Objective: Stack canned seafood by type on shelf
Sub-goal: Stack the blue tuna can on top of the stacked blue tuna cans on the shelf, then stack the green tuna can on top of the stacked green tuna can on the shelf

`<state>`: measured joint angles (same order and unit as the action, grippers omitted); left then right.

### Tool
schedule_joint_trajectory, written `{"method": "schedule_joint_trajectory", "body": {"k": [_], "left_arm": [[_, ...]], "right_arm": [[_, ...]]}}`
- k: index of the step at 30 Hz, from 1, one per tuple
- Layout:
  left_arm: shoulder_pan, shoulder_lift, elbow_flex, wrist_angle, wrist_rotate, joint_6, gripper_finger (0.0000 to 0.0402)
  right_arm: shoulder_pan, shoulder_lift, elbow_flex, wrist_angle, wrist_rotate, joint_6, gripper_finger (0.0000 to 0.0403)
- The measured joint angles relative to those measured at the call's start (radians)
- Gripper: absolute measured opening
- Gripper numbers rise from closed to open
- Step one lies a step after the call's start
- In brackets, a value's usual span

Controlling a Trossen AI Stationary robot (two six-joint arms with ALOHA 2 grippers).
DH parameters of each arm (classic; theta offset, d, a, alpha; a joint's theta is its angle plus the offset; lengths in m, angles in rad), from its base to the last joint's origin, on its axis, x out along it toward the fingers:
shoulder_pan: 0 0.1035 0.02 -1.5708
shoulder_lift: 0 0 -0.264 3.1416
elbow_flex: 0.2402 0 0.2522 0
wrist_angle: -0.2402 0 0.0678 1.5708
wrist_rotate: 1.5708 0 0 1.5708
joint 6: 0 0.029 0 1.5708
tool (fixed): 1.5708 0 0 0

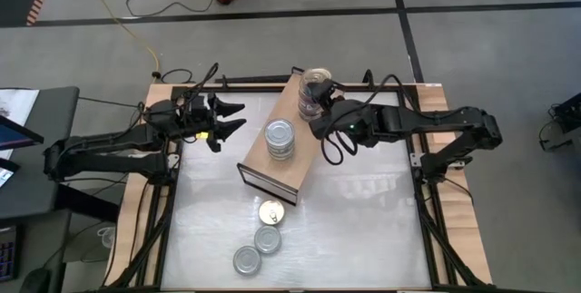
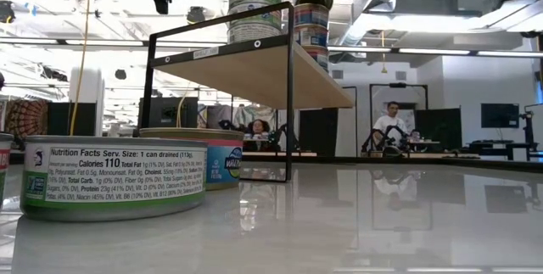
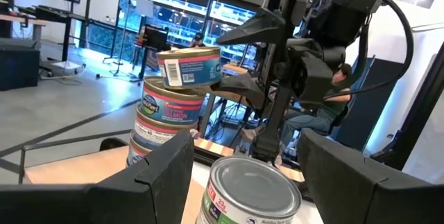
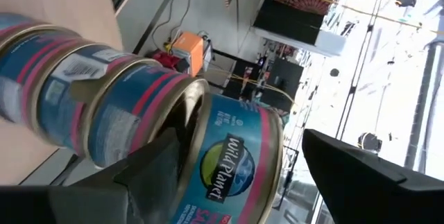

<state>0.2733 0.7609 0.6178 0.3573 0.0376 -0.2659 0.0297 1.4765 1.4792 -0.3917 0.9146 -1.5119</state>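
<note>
The shelf (image 1: pixel 272 170) stands slantwise in the middle of the table. A stack of silver-lidded cans (image 1: pixel 280 139) sits on its board, and a taller stack (image 3: pixel 163 116) stands at its far end. The tall stack's top can (image 3: pixel 189 66) lies tilted and shifted off centre, overhanging toward my right gripper (image 1: pixel 315 114). That gripper is open and turned on edge, with one finger (image 3: pixel 253 26) over the can's rim and the other (image 3: pixel 239 85) below the overhang. My left gripper (image 1: pixel 238 118) hovers open, left of the shelf, facing the silver-lidded stack (image 3: pixel 253 189). My right gripper comes level from the table's right at the top can (image 4: pixel 236 161). A clear gap shows between one finger (image 4: pixel 361 175) and the can. The other finger (image 4: pixel 152 175) overlaps the can's gold rim. Whether that finger touches it, I cannot tell.
Three loose cans lie on the table near its front edge: a gold-lidded one (image 1: pixel 271 212) and two silver-lidded ones (image 1: pixel 267 239), (image 1: pixel 246 259). In the low view two of them (image 2: pixel 110 176), (image 2: pixel 191 159) stand close before the shelf's black frame (image 2: pixel 289 96).
</note>
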Motion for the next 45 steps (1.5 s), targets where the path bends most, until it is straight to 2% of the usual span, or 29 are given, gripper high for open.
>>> {"method": "schedule_joint_trajectory", "body": {"k": [19, 28, 31, 34, 38, 40, 42, 45], "left_arm": [[0.000, 0.000, 0.000, 0.000, 0.000, 0.000, 0.0243], [0.000, -0.005, 0.000, 0.001, 0.001, 0.010, 0.0243], [0.000, -0.008, 0.000, -0.014, 0.023, 0.010, 0.0243], [0.000, -0.009, 0.000, -0.039, 0.132, 0.034, 0.0243], [-0.027, -0.009, 0.000, -0.038, 0.429, 0.174, 0.0243], [-0.065, -0.009, 0.000, -0.047, 0.544, 0.245, 0.0243], [-0.114, -0.009, 0.000, -0.076, 0.586, 0.286, 0.0243], [-0.206, -0.008, 0.000, -0.169, 0.517, 0.314, 0.0243]], "right_arm": [[-0.027, 0.003, 0.001, 0.067, -0.154, 0.044, 0.0333], [-0.036, 0.003, 0.001, 0.097, -0.165, 0.041, 0.0333], [0.000, 0.002, 0.001, 0.127, -0.159, 0.083, 0.0333], [0.046, -0.023, 0.000, 0.125, -0.186, 0.264, 0.0333], [0.070, -0.085, 0.002, 0.017, -0.267, 0.657, 0.0333], [0.078, -0.105, 0.002, -0.080, -0.287, 0.853, 0.0333], [0.090, -0.122, 0.001, -0.191, -0.316, 1.069, 0.0333], [0.109, -0.144, -0.012, -0.339, -0.380, 1.372, 0.0333]]}}
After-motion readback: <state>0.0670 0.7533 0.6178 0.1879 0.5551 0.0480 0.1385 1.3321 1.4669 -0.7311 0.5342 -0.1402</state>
